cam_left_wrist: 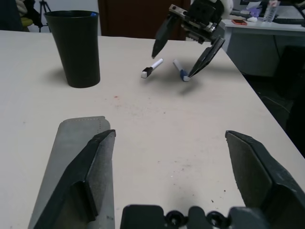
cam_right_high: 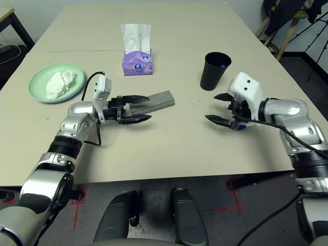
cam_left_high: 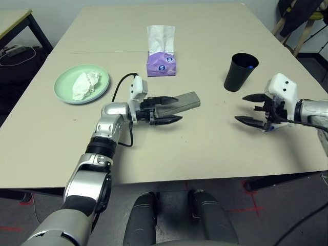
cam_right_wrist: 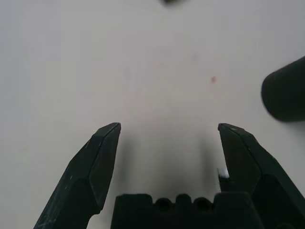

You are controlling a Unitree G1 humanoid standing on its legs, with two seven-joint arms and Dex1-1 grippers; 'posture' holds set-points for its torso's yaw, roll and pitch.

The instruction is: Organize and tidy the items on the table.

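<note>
My left gripper (cam_left_high: 165, 109) is open at the table's middle. The grey glasses case (cam_left_high: 180, 102) lies flat against one finger (cam_left_wrist: 88, 167), and bare table (cam_left_wrist: 157, 124) shows in the gap. To the right, my right gripper (cam_left_high: 252, 108) hovers open just over two short white pens (cam_left_wrist: 151, 68) (cam_left_wrist: 181, 70) lying on the table. The black cup (cam_left_high: 240, 73) stands upright just beyond it with something blue inside. At the far left a pale green plate (cam_left_high: 64, 77) holds crumpled white tissue (cam_left_high: 85, 84). The purple tissue box (cam_left_high: 161, 62) stands behind the case.
A dark-legged side table (cam_left_high: 13, 20) with cables stands off the far left corner. Chair legs (cam_left_high: 300, 31) show at the far right. The table's front edge (cam_left_high: 205, 177) runs well below both grippers. Bare tabletop lies between the two grippers.
</note>
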